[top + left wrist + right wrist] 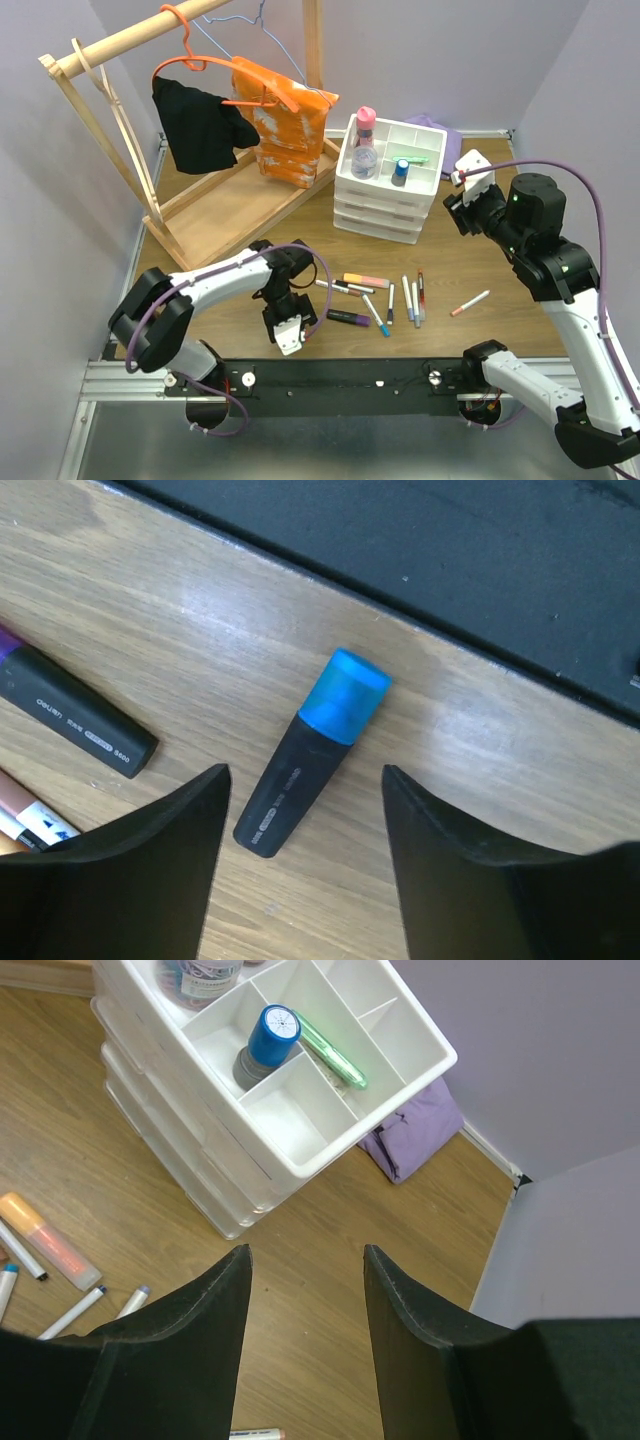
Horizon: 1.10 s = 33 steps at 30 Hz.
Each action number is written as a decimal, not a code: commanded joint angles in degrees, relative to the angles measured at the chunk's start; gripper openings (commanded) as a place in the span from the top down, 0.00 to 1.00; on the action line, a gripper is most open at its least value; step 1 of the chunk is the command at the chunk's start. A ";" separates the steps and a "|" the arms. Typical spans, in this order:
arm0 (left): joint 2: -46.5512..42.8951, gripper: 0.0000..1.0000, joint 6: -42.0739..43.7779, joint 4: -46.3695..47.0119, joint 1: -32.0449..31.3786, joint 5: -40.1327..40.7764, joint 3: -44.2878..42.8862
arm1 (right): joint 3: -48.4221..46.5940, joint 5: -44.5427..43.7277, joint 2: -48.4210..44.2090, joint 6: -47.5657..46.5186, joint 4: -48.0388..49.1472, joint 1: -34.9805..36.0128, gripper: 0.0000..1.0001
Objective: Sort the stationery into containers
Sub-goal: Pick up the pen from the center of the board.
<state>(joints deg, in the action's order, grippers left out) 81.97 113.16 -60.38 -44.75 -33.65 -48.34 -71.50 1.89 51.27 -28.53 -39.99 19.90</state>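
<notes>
A pale wooden table (480, 270) sits between lilac walls (60, 200). At its far left stands a wooden clothes rack (110, 45) with a round top rail and a flat base shelf. An orange hanger (186, 40) hooks over the rail, with a black garment (200, 125) draped on its left end. Just right of that hangs an orange bag (285, 125) with white patches. A crumpled purple cloth (453, 140) lies at the far right, near the wall.

The scene is lit evenly and brightly from above; shadows are soft. A pale sheen is seen on the table (215, 615).
</notes>
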 commanded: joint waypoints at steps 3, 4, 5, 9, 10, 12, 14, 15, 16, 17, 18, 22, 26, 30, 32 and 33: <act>4.25 0.31 22.89 -4.24 -0.77 2.45 -2.56 | -0.04 -0.48 -1.34 0.67 -1.15 -0.13 0.44; 4.33 0.31 22.72 -3.52 -1.04 2.80 -2.20 | 0.14 -0.40 -1.34 0.85 -1.15 -0.13 0.44; 4.60 0.31 22.63 -3.26 -1.21 3.06 -1.85 | 0.22 -0.40 -1.52 0.85 -1.06 -0.13 0.44; 6.79 0.33 21.40 -4.13 -2.36 4.46 -2.29 | 0.49 -0.92 -1.70 0.76 -1.23 -0.13 0.44; 7.23 0.33 20.96 -3.44 -2.71 4.73 -2.29 | 0.49 -1.10 -1.70 0.59 -1.23 -0.13 0.44; 7.58 0.34 19.38 -1.94 -3.23 5.17 -1.85 | 0.31 -1.36 -1.61 0.59 -1.23 -0.12 0.44; 8.81 0.34 17.63 0.17 -3.76 5.52 -1.94 | 0.40 -1.36 -1.52 0.76 -1.15 -0.12 0.44; 9.25 0.35 17.10 0.70 -4.02 5.61 -2.20 | 0.40 -1.36 -1.43 0.85 -0.97 -0.04 0.44; 10.39 0.36 16.48 1.22 -4.38 6.13 -2.37 | 0.49 -1.36 -1.26 1.02 -0.97 -0.12 0.44; 10.92 0.37 15.95 1.49 -4.90 6.40 -2.55 | 0.58 -1.36 -1.26 1.11 -0.88 -0.13 0.44; 11.45 0.40 14.55 1.93 -5.25 6.66 -2.81 | 0.66 -1.36 -1.34 1.11 -0.79 -0.13 0.44; 13.03 0.45 10.33 4.83 -6.57 7.54 -3.17 | 0.58 -1.63 -1.26 1.46 -0.79 -0.13 0.45; 13.56 0.50 6.73 6.76 -6.93 8.42 -3.17 | 0.84 -1.63 -1.43 1.73 -0.97 -0.13 0.45; 14.26 0.56 4.00 8.70 -6.93 10.18 -3.25 | 1.63 -1.54 -1.52 2.08 -0.09 -0.13 0.45; 15.32 0.62 2.34 8.52 -6.93 10.18 -4.04 | 2.07 -1.19 -1.43 2.25 0.26 -0.13 0.45; 15.58 0.68 1.63 8.35 -7.01 10.01 -4.83 | 2.25 -1.01 -1.26 2.25 0.52 -0.04 0.45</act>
<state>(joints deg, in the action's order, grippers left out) 93.38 113.27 -59.90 -51.13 -27.44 -52.58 -70.65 1.32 50.30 -27.38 -39.97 19.90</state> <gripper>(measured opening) 0.428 0.553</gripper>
